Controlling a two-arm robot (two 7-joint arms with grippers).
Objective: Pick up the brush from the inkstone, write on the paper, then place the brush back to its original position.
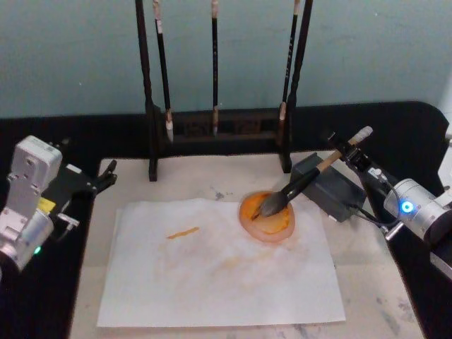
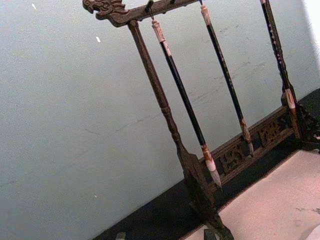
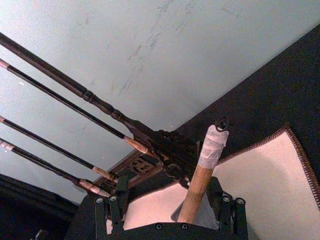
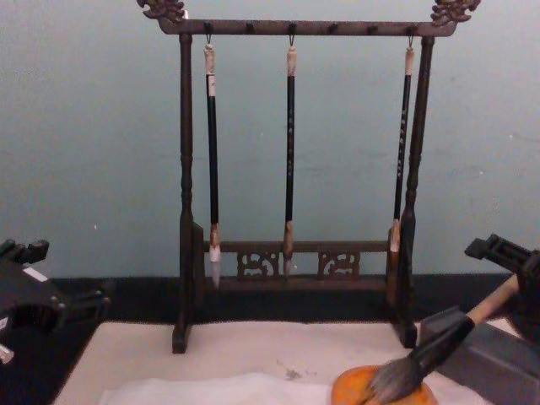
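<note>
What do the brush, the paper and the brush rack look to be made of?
The brush: tan wood-like handle, matte, whitish taped end, dark bushy hair head, resting between the right gripper's open fingers. The paper: thin white sheet, faintly crinkled, orange mark. The brush rack: dark carved wood, probably lacquered, turned posts. Left gripper idle.

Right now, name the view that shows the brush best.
The head view: the brush shows whole, bristles on the orange dish, handle at the right gripper. The chest view shows bristles, ferrule and part of the handle; the right wrist view shows the taped handle end between the fingers.
</note>
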